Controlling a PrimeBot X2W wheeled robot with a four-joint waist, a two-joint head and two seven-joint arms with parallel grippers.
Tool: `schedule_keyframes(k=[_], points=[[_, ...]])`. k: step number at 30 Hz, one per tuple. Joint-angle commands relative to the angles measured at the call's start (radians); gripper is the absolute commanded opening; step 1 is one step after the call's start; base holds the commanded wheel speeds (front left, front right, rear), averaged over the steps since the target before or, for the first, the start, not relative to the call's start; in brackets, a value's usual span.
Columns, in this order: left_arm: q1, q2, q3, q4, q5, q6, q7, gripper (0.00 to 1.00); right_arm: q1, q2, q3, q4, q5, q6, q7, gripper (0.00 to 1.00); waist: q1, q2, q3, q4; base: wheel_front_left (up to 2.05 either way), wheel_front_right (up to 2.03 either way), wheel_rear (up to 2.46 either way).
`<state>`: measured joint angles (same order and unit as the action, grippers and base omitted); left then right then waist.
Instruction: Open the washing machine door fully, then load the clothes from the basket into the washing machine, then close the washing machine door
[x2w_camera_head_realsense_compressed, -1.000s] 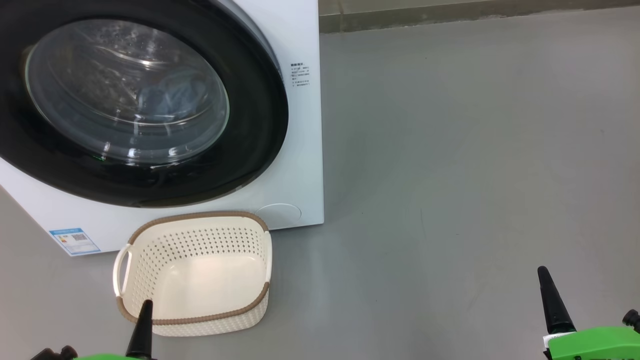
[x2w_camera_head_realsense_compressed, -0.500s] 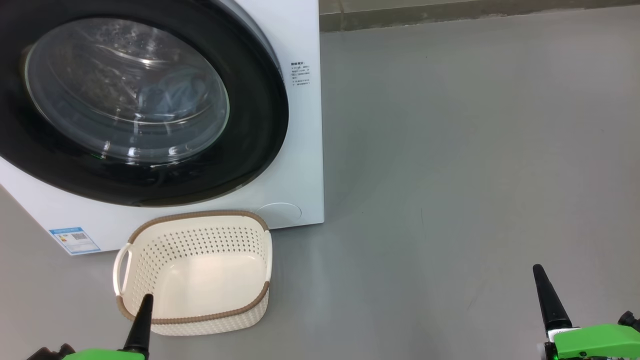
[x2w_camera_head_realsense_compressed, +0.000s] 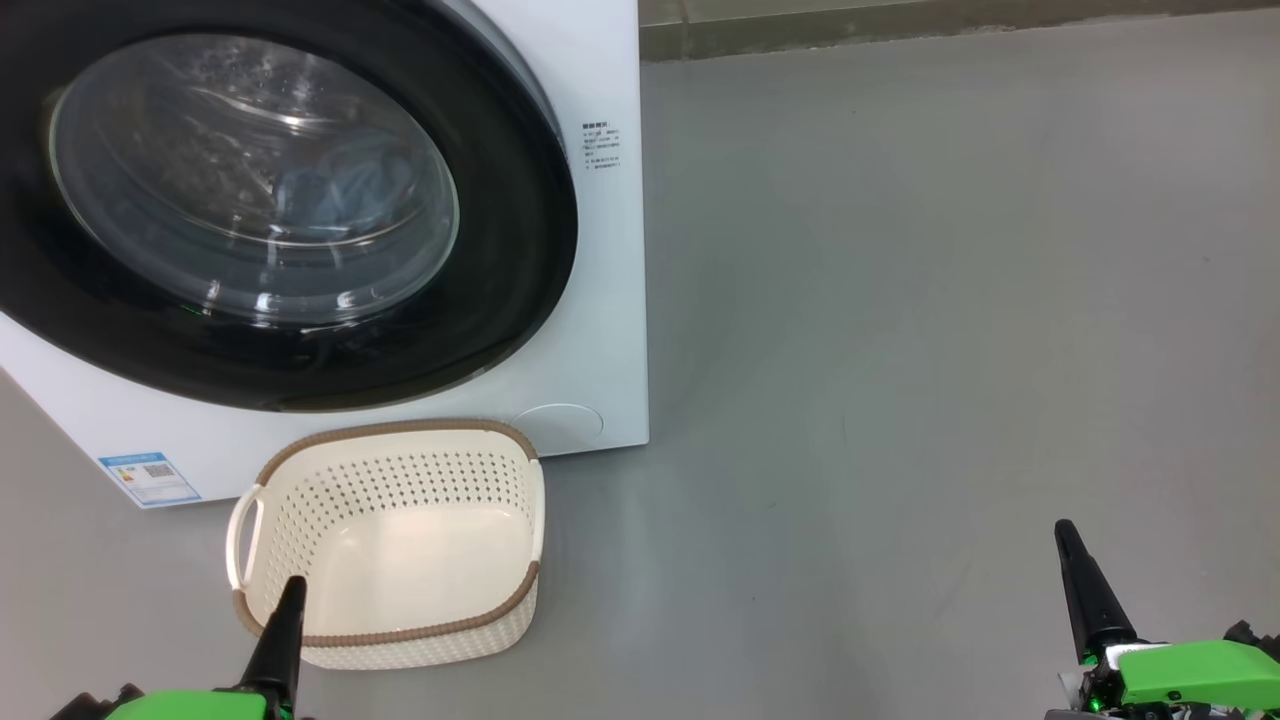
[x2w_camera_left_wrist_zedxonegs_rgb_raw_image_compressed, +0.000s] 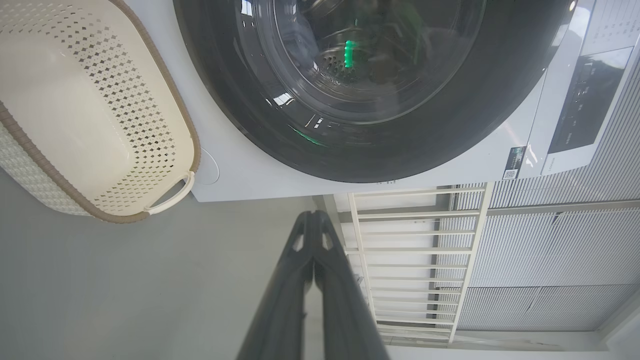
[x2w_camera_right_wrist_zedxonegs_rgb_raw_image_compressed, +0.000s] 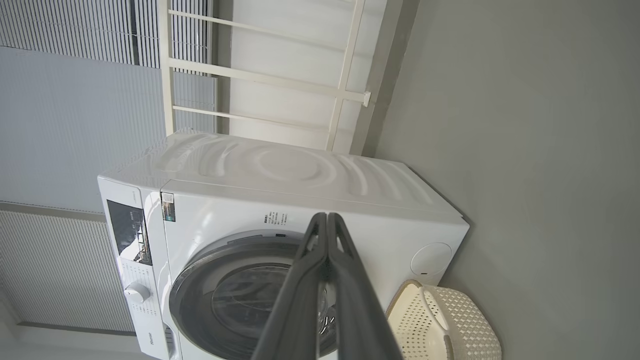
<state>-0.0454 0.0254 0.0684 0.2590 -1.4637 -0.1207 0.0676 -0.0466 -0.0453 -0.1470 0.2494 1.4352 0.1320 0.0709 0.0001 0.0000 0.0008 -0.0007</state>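
Seemingly finished: the door of the washer is shut flush, and pale blue clothes show dimly through its glass, inside the drum. The basket stands empty on the floor, just in front of the washer. Nothing looks left to do. Left fingers and right fingers are both pressed together, holding nothing, low in the head view and well apart. Compared with a second ago, both have crept slightly up that view, the right ones also leftward; door, clothes and basket are unchanged.
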Motion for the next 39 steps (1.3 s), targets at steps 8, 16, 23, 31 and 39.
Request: schedule_keyframes(k=[8,16,23,31,39], points=[[-0.057,0.026,0.040,-0.015,-0.106,-0.010,0.033,0.00,-0.056,-0.005,0.030,-0.010,0.126,-0.001,0.031,0.00,0.0000,0.0000,0.002,0.001,0.00,0.00,0.00],[-0.063,0.026,0.044,-0.014,-0.146,-0.010,0.045,0.00,-0.061,-0.005,0.033,-0.005,0.173,-0.001,0.043,0.00,0.0000,0.0000,0.002,0.001,0.00,0.00,0.00],[-0.063,0.026,0.045,-0.014,-0.145,-0.010,0.045,0.00,-0.061,-0.005,0.033,-0.005,0.173,-0.001,0.043,0.00,0.0000,0.0000,0.002,0.001,0.00,0.00,0.00],[-0.063,0.026,0.045,-0.014,-0.145,-0.010,0.045,0.00,-0.061,-0.005,0.033,-0.005,0.173,-0.001,0.043,0.00,0.0000,0.0000,0.002,0.001,0.00,0.00,0.00],[-0.063,0.026,0.045,-0.014,-0.145,-0.010,0.045,0.00,-0.061,-0.005,0.033,-0.005,0.173,-0.001,0.043,0.00,0.0000,0.0000,0.002,0.001,0.00,0.00,0.00]])
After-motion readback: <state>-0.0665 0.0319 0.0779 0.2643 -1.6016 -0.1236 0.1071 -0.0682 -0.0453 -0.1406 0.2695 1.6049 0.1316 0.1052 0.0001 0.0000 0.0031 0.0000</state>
